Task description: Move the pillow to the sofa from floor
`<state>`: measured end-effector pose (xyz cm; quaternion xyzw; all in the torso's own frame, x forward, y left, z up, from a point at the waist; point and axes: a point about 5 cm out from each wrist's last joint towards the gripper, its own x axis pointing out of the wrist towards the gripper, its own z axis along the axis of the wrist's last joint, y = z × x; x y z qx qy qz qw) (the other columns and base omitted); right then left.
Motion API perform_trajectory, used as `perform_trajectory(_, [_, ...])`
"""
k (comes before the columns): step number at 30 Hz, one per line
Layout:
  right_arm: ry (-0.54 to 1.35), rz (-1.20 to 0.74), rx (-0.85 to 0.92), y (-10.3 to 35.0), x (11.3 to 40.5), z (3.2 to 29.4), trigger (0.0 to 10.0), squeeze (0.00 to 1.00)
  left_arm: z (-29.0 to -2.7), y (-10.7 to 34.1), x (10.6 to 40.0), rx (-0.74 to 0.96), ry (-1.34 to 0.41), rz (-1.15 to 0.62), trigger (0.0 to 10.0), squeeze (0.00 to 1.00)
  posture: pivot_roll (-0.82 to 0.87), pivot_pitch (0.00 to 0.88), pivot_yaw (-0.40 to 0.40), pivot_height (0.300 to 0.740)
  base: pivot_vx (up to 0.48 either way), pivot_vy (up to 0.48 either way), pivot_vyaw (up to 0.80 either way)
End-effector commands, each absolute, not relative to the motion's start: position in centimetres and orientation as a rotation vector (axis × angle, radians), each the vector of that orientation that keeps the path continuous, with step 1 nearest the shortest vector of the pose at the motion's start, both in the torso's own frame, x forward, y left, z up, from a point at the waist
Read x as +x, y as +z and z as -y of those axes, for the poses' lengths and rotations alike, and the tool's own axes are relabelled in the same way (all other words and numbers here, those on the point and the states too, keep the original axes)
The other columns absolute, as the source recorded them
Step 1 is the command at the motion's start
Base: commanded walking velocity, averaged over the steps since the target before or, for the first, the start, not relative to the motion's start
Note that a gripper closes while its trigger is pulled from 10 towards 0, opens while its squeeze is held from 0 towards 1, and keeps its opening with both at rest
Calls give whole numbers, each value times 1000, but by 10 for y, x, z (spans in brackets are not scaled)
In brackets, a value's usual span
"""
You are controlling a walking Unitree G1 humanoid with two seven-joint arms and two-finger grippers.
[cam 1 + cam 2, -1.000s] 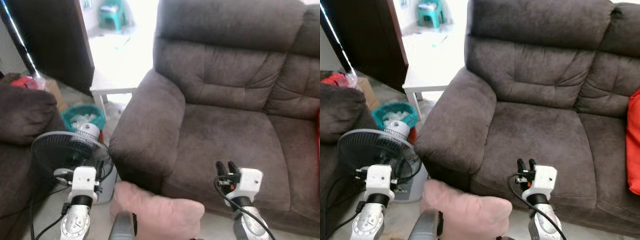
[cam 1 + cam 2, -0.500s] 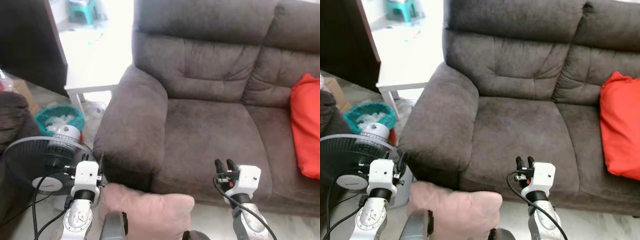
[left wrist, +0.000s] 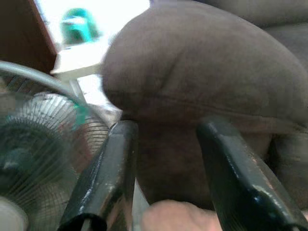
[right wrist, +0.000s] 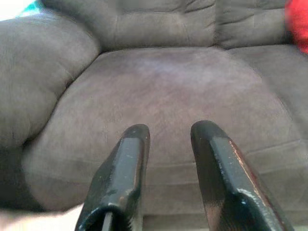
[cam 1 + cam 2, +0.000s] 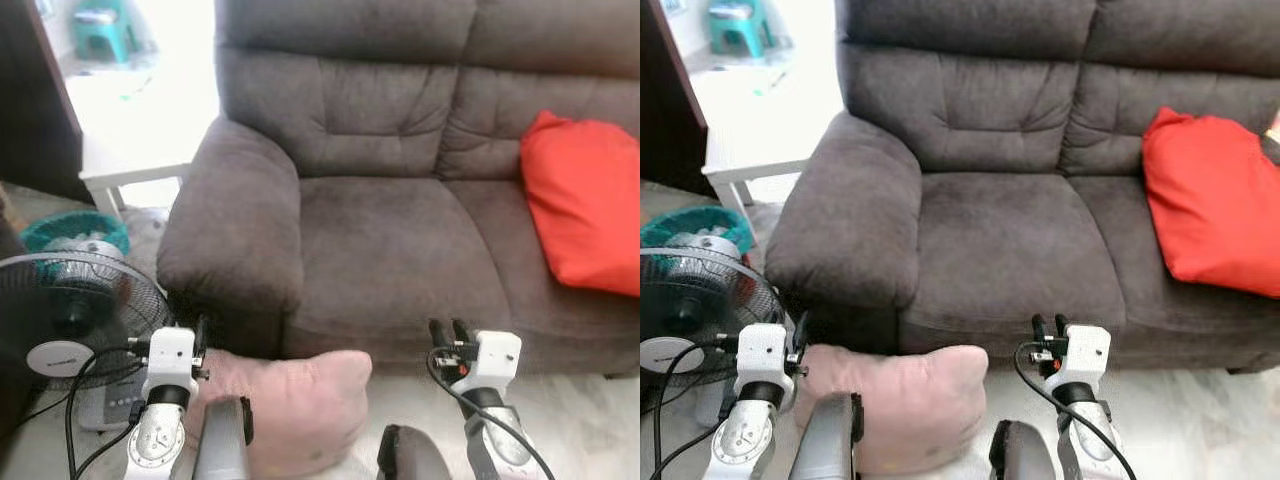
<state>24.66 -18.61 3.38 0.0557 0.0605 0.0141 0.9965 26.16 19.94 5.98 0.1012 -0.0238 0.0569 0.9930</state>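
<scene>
Pillow [image 5: 285, 405], pale pink, lies on the floor [image 5: 580, 420] against the foot of the sofa [image 5: 400, 230], below the left armrest [image 5: 230, 230] and the front edge of the left seat cushion [image 5: 400, 250]. The left hand [image 5: 197, 338] hangs just above the pillow's left corner, close to the armrest's front face, its two fingers [image 3: 103, 178] parted with nothing between them; in its wrist view the pillow's edge shows low between them. The right hand [image 5: 451, 333] hovers in front of the seat's front edge, to the right of the pillow and apart from it, fingers [image 4: 216, 173] likewise spread and holding nothing. The left seat cushion is bare across its whole width, while a red cushion [image 5: 580, 200] leans on the right seat. A standing fan [image 5: 75, 315] with its cord sits just left of the pillow, crowding that side; behind it are a teal basket [image 5: 70, 232] and a white bench [image 5: 130, 165]. Pale floor lies open to the right of the right hand.
</scene>
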Motion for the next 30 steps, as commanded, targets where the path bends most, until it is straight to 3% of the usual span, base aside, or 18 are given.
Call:
perform_trajectory(1, [35, -116, 113, 35, 248, 186, 10000, 0, -201, 45, 254, 191, 122, -24, 10000, 0, 108, 39, -96, 547, 0, 0, 0])
perform_trajectory(30, [65, -127, 100, 32, 251, 182, 10000, 0, -198, 39, 257, 173, 122, -48, 10000, 0, 102, 34, -94, 522, 0, 0, 0])
